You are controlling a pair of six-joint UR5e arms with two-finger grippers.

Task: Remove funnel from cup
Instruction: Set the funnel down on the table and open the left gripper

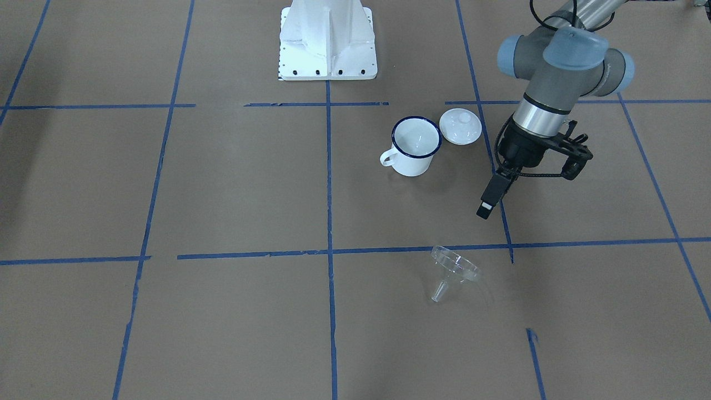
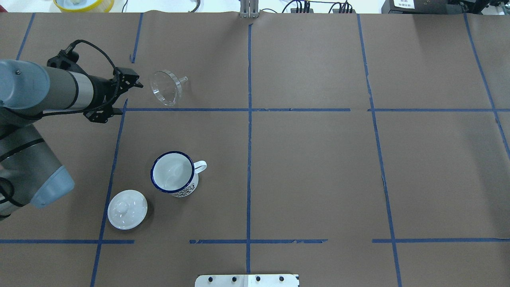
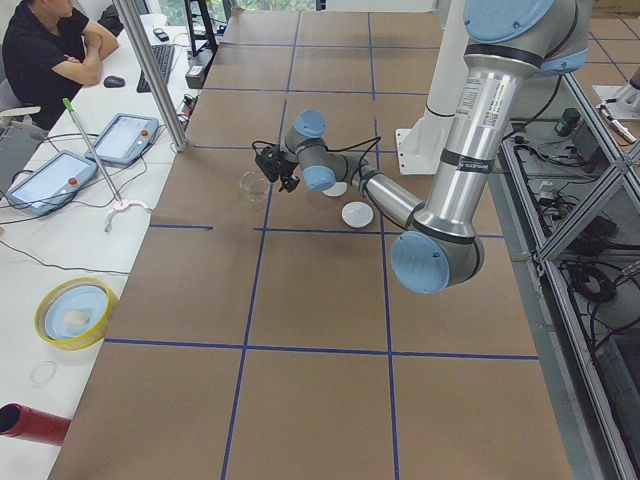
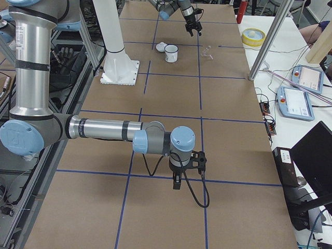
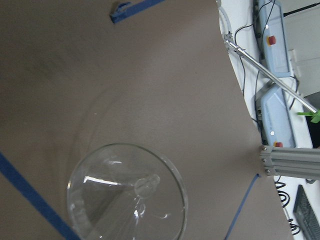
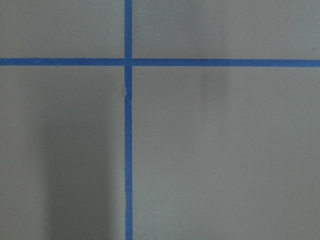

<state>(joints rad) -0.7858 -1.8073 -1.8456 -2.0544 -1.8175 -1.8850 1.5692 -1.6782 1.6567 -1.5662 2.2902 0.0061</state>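
Note:
The clear funnel [image 1: 455, 266] lies on its side on the brown table, apart from the cup; it also shows in the overhead view [image 2: 165, 87] and close up in the left wrist view [image 5: 127, 192]. The white cup [image 1: 415, 145] with the dark blue rim stands upright and empty [image 2: 173, 173]. My left gripper [image 1: 485, 210] hangs well above the table, off to the funnel's side, holds nothing and looks open. My right gripper [image 4: 176, 184] is far from both, over bare table; it is open.
A white knobbed lid [image 2: 127, 209] lies next to the cup on the left-arm side. The robot's white base [image 1: 328, 39] stands at the table's near edge. A yellow bowl [image 2: 83, 4] sits beyond the far edge. Blue tape lines cross the table.

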